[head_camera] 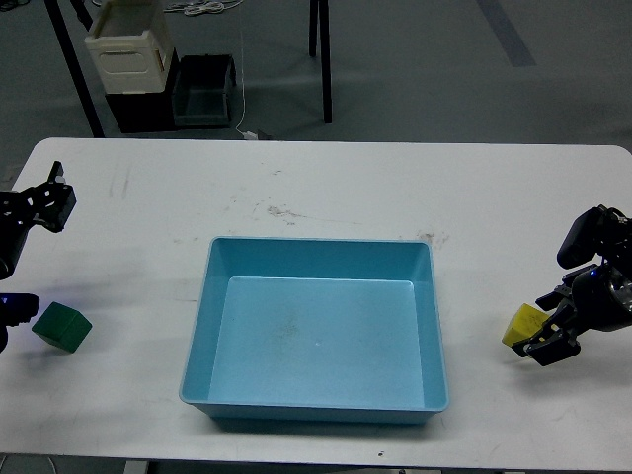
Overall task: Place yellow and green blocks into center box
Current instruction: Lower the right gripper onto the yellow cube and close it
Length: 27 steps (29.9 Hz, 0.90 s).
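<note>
Tray (321, 259) nearest the camera at desk centre: large, shallow, rectangular light-blue plastic, sloped walls, flat smooth bottom with faint scuffs, nothing inside. Sits on the white desk (326, 178), a matte top with rounded far corners and reddish smudges and scratch marks just beyond the tray's far wall.

Green block (61, 327) on the desk well left of the tray, near the left edge: small dark green cube, tilted, one corner down, casting a small shadow. A dark part of the left arm with a blue light sits just beside it at the frame edge, seemingly touching it. Left gripper (54, 202) further back, black, angular, held over the desk's left edge apart from the cube; fingers cannot be told apart, so jaw state cannot be told.

Yellow block (523, 325) on the right, well clear of the tray: small bright yellow cube, partly hidden, tilted. Right gripper (546, 334) black, its jaws closed around the yellow cube, one finger below and one above it, low over the desk.

Beyond the desk, grey floor. Cream plastic crate (128, 47) stacked on a dark base, dark translucent bin (202, 94) beside it, black metal legs (321, 54) upright, thin white cable (242, 84) running down to the floor.
</note>
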Available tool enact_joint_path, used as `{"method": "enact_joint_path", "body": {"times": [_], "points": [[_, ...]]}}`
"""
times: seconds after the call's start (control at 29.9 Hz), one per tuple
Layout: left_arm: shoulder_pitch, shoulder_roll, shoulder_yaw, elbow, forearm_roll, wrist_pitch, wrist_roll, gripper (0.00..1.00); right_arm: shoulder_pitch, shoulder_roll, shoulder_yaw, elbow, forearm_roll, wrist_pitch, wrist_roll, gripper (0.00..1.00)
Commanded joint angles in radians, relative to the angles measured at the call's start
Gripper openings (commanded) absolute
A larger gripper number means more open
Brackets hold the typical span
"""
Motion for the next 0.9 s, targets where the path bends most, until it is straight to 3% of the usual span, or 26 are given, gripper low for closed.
{"method": "enact_joint_path", "body": {"times": [0.0, 0.17, 0.27, 0.37, 0.54, 0.67, 0.74, 0.87], "points": [[0.000, 0.000, 0.000, 0.001, 0.000, 0.000, 0.000, 1.00, -0.003, 0.018, 0.000, -0.005, -0.004, 0.000, 0.000, 0.98], [0.001, 0.000, 0.000, 0.004, 0.000, 0.000, 0.000, 1.00, -0.023, 0.020, 0.000, -0.002, -0.074, 0.000, 0.000, 0.90], [0.001, 0.000, 0.000, 0.004, 0.000, 0.000, 0.000, 1.00, -0.023, 0.020, 0.000, -0.004, -0.091, 0.000, 0.000, 0.67], [0.003, -0.002, 0.000, 0.004, 0.000, 0.000, 0.000, 1.00, -0.024, 0.020, 0.000, -0.005, -0.091, 0.000, 0.000, 0.60], [0.003, -0.002, 0.000, 0.005, 0.000, 0.000, 0.000, 1.00, -0.024, 0.023, 0.000, -0.007, -0.093, 0.000, 0.000, 0.40], [0.004, -0.002, 0.000, 0.005, 0.000, 0.000, 0.000, 1.00, -0.023, 0.025, 0.002, -0.008, -0.093, 0.000, 0.000, 0.13], [0.004, -0.002, 0.000, 0.010, 0.000, 0.000, 0.000, 1.00, -0.020, 0.024, 0.009, -0.008, -0.091, 0.000, 0.000, 0.04], [0.006, -0.002, 0.000, 0.011, 0.000, 0.000, 0.000, 1.00, 0.003, 0.012, 0.025, -0.008, -0.091, 0.000, 0.000, 0.00]]}}
